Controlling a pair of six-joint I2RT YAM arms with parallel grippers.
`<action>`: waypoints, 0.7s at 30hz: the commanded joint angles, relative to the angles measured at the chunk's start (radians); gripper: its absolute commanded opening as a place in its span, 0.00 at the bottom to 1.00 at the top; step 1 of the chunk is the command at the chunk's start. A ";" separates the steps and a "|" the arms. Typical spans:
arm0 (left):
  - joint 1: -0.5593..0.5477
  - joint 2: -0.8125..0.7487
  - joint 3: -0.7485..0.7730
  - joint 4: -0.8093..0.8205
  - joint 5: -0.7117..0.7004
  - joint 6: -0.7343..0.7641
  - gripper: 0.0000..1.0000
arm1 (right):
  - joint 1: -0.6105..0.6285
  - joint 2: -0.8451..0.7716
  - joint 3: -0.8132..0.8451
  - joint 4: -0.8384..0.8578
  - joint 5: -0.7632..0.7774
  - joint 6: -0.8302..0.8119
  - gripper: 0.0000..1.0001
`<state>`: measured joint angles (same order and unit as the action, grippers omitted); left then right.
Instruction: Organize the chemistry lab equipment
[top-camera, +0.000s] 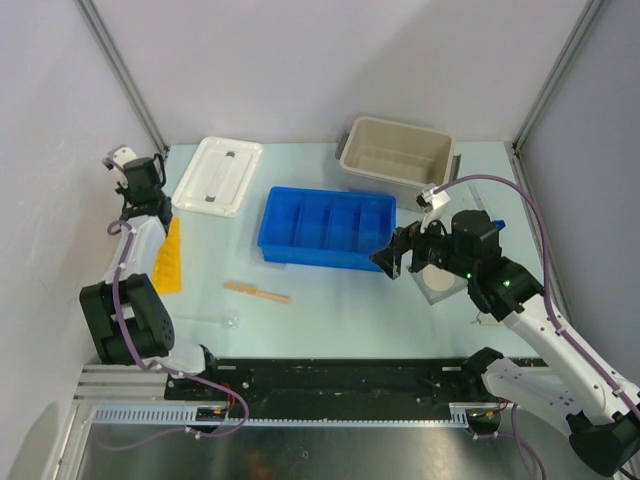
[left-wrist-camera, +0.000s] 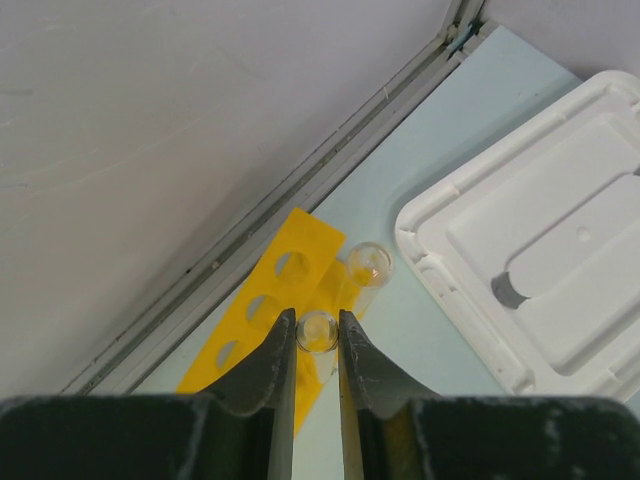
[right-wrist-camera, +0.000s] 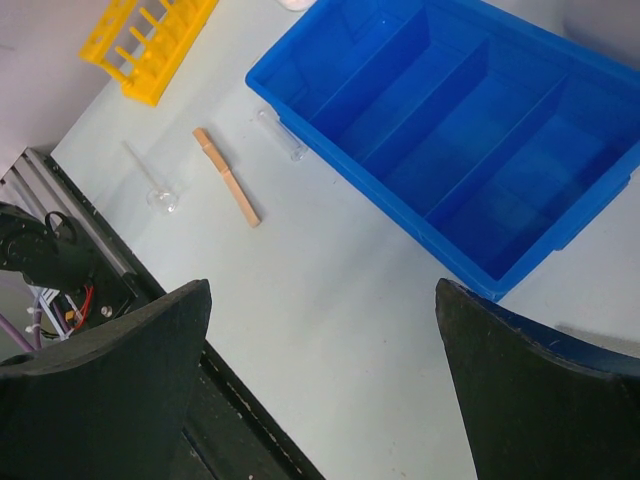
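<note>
**Left side.** The left gripper (left-wrist-camera: 316, 320) has its jaws narrow and clamped on a clear glass tube (left-wrist-camera: 318, 333). From the wrist the tube is seen end-on, so its long axis runs along the fingers and points down at the yellow plastic tube rack (left-wrist-camera: 305, 238) directly beneath. The rack sits at the far-left of the table, against the wall. A second glass tube (left-wrist-camera: 368, 265) stands in the rack just beside the held one. Whether the held tube's lower end has entered a hole cannot be told. The flat white plastic lid (left-wrist-camera: 540, 250) lies to the right of the rack, apart from it.

**Centre.** A tan wooden stick (right-wrist-camera: 228, 178) lies flat on the table, near the blue divided plastic tray (right-wrist-camera: 520, 190), with its long axis roughly left to right in the top view. A loose glass tube (right-wrist-camera: 152, 182) lies nearer the arm bases. Another loose tube (right-wrist-camera: 280, 135) rests close along the tray's near wall.

**Right side.** The right gripper (right-wrist-camera: 322, 290) is spread wide and holds nothing. It hovers over the table by the tray's near right corner.

**Assessment.** The coming move is likely a straight descent of the held tube into a rack hole. That depends on the tube's axis lining up with a free hole. The loose pieces lie to the left of the right gripper.
</note>
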<state>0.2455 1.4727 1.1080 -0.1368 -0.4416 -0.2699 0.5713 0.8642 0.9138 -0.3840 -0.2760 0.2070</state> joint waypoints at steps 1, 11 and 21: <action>0.006 0.029 -0.010 0.041 0.001 -0.006 0.17 | -0.007 -0.007 0.003 0.023 -0.009 -0.012 0.99; 0.008 0.042 -0.017 0.041 0.000 0.000 0.24 | -0.015 -0.017 0.003 0.017 -0.010 -0.019 0.99; 0.008 0.027 -0.017 0.040 0.042 -0.003 0.20 | -0.026 -0.014 0.003 0.015 -0.026 -0.019 0.99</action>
<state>0.2455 1.5196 1.0927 -0.1356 -0.4351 -0.2695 0.5529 0.8635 0.9138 -0.3855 -0.2825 0.2047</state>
